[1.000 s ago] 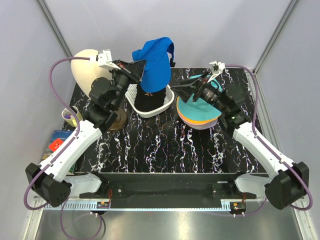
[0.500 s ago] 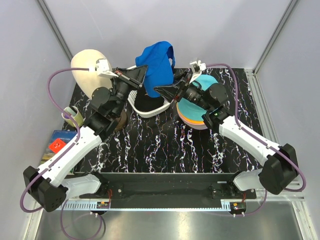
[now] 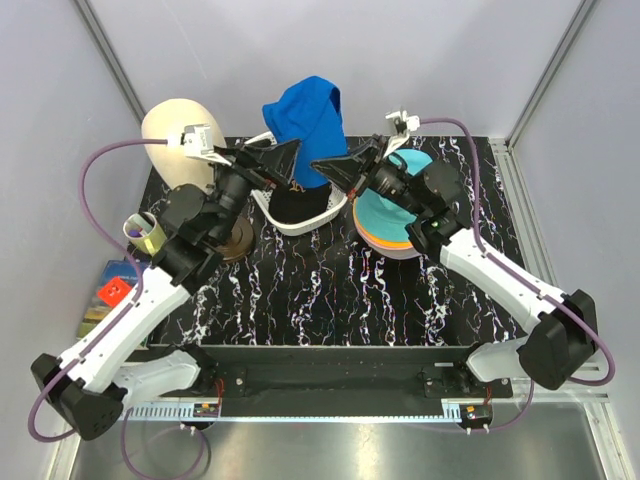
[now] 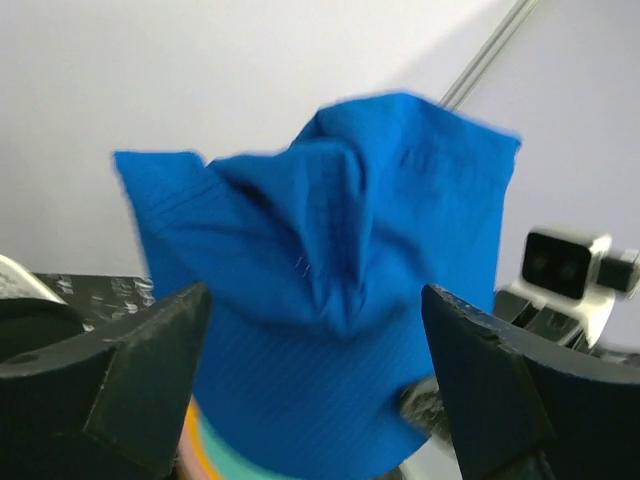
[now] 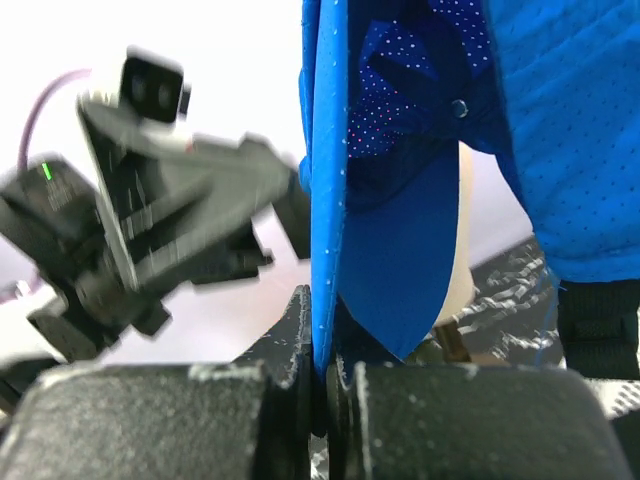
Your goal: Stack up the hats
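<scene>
The right arm has swung in from above the pile of bucket hats, and its pincer (image 3: pixel 326 168) now sits at the hanging cloth of the royal-blue hat (image 3: pixel 305 112). The hat itself has shifted a little to the left.

The hat is in the air, bunched and drooping, and in the top view it lies over the far side of the white perforated basket (image 3: pixel 300 228). In the right wrist view the right pincer (image 5: pixel 322 385) is pressed together on a thin edge of the blue fabric, and the rest of the hat (image 5: pixel 570 120) hangs above and to the right of it. In the left wrist view the left pincer's fingers (image 4: pixel 150 370) are spread wide, and the hat (image 4: pixel 320 290) fills the gap between them. Whether either finger touches the cloth cannot be told. In the top view the left pincer (image 3: pixel 290 157) sits just left of the hat, facing the right one.

A black cap (image 3: pixel 295 205) lies inside the basket. To the right of the basket is the pile, with a teal bucket hat (image 3: pixel 380 215) on top, an orange-yellow rim (image 3: pixel 395 243) under it and a lavender rim (image 3: pixel 402 253) lowest. All of this rests on the black marbled tabletop (image 3: pixel 330 290). The cream mannequin head (image 3: pixel 165 135) is at the far left corner.
</scene>
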Controlling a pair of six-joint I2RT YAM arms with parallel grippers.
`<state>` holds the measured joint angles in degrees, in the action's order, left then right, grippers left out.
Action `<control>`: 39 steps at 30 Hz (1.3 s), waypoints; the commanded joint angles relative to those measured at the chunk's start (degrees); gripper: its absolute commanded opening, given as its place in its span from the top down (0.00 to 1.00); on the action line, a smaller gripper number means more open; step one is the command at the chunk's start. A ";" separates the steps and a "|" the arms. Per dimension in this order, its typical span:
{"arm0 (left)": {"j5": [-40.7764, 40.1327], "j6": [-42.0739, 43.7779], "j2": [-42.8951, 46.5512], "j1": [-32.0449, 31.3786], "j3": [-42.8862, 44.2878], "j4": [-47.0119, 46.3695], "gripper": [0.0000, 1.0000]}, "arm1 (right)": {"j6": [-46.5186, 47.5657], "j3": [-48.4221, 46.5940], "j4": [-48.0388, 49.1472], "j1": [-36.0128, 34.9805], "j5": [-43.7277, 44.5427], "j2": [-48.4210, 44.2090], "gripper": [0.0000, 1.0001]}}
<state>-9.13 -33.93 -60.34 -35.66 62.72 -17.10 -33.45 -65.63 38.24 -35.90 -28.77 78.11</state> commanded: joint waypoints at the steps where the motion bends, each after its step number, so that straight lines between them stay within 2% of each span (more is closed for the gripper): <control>1: 1.39 10.72 8.19 -0.11 -2.94 2.07 0.07 | -6.09 -6.70 1.84 -0.14 2.15 -0.33 1.00; 5: -2.54 15.03 16.44 -0.11 -5.24 8.73 0.07 | -13.20 -12.92 5.35 -0.14 0.83 2.66 1.00; 10: -10.37 18.02 24.47 -0.11 -2.08 28.94 0.07 | -24.28 -26.11 8.34 -0.40 -4.79 13.90 1.00; 18: -21.97 17.05 28.78 -0.11 8.02 61.00 0.07 | -27.62 -50.37 1.85 -4.96 -7.52 31.37 1.00; 22: -29.88 18.99 31.32 -0.11 9.18 66.23 0.06 | -30.61 -63.72 1.75 -7.25 -8.14 40.96 1.00; 25: -29.29 18.21 33.69 -0.20 8.56 66.41 0.05 | -31.33 -80.75 -2.45 -9.27 -7.09 52.12 1.00; 26: -29.11 17.94 34.14 -0.11 9.00 66.15 0.05 | -31.15 -91.59 -7.08 -10.23 -5.69 55.28 1.00; 27: -29.11 17.94 34.32 -0.11 9.26 66.06 0.04 | -30.80 -96.40 -8.60 -10.76 -4.72 61.23 1.00; 29: -29.55 18.64 34.41 -0.11 10.05 65.97 0.04 | -31.32 -102.40 -9.07 -11.47 -1.74 64.97 1.00; 33: -28.93 18.90 33.88 -0.11 10.41 65.27 0.04 | -33.44 -88.56 -1.25 -12.61 0.47 62.36 1.00; 39: -27.27 19.34 32.56 -0.11 9.36 62.29 0.04 | -38.52 -88.18 0.26 -14.55 -2.78 66.47 1.00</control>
<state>-36.93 -16.14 -26.30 -35.66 71.96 48.77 -67.13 -152.11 33.61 -48.88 -30.96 144.00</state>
